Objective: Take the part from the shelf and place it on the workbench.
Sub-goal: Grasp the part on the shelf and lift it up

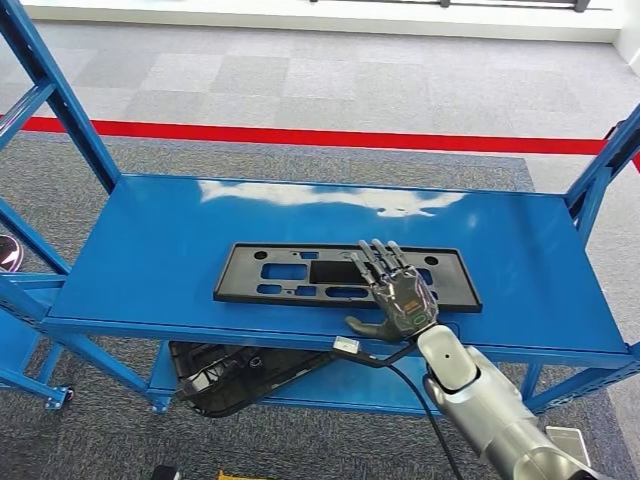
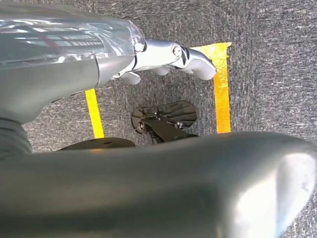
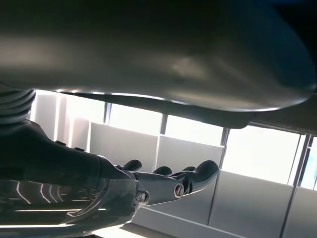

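I was at the reaching step, the part [image 1: 302, 275] not yet taken: the flat black panel lay on the top deck of the blue shelf [image 1: 136, 260], close to the front edge, and my right hand [image 1: 392, 292] hovered over its right-hand portion with the fingers [image 1: 375, 256] extended and spread, the thumb splayed to the side, holding nothing. Whether the fingertips were touching the panel or just above it I could not tell from the head view. My left hand [image 2: 176, 57] hung over grey carpet and yellow floor tape [image 2: 221, 89], fingers loosely out with nothing in them. The panel's long axis ran side to side, parallel to the shelf's front edge, its cut-outs facing up and its narrow ends pointing left and right. As I judged it, the next move called for getting fingers under or around the near long edge, since so thin a plate lying flat offered little else to grip
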Robot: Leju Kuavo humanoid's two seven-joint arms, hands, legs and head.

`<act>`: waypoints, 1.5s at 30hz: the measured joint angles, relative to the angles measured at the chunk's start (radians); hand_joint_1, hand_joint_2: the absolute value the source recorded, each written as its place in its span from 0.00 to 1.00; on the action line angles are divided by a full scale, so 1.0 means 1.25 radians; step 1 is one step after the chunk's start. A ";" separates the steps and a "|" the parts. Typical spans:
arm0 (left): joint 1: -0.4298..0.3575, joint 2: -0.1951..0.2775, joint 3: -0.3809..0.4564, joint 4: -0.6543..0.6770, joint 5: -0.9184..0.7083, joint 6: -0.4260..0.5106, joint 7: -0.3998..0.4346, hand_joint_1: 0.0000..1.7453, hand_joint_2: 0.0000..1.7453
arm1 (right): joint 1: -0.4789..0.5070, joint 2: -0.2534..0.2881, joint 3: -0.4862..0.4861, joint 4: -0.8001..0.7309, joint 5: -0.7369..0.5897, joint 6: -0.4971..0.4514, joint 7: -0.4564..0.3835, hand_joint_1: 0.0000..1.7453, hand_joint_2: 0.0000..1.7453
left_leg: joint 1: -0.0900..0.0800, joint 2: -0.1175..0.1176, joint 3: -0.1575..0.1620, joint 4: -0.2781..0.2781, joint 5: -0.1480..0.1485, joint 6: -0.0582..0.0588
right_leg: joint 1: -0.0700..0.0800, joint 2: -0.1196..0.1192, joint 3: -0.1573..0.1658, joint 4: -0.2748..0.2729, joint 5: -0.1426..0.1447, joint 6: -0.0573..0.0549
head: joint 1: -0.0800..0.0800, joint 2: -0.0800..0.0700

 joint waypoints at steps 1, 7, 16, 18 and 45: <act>0.000 0.000 0.000 0.000 0.000 0.000 0.000 0.00 0.00 | -0.003 -0.001 0.000 0.004 0.009 -0.001 0.005 0.00 0.00 | 0.000 0.000 0.000 0.000 0.000 0.000 | 0.000 0.000 0.000 0.000 0.000 0.000 | 0.000 0.000; 0.000 0.000 0.000 0.000 -0.004 0.000 0.001 0.00 0.00 | -0.029 -0.007 0.007 0.036 0.036 -0.016 0.051 0.00 0.00 | 0.000 0.000 0.000 0.000 0.000 0.000 | 0.000 0.000 0.000 0.000 0.000 0.000 | 0.000 0.000; 0.000 0.000 0.000 0.000 -0.011 0.000 0.000 0.00 0.00 | -0.070 -0.024 0.057 0.088 0.038 -0.024 0.113 0.00 0.00 | 0.000 0.000 0.000 0.000 0.000 0.000 | 0.000 0.000 0.000 0.000 0.000 0.000 | 0.000 0.000; 0.000 0.000 0.000 0.000 -0.013 0.000 0.000 0.00 0.00 | -0.084 -0.028 0.074 0.113 0.038 -0.028 0.124 0.00 0.00 | 0.000 0.000 0.000 0.000 0.000 0.000 | 0.000 0.000 0.000 0.000 0.000 0.000 | 0.000 0.000; 0.000 0.000 0.005 0.000 -0.015 0.012 -0.011 0.00 0.00 | -0.140 -0.038 0.097 0.270 0.033 -0.066 0.128 0.00 0.00 | 0.000 0.000 0.007 0.000 0.000 0.000 | 0.000 0.000 0.007 0.000 0.000 0.000 | 0.000 0.000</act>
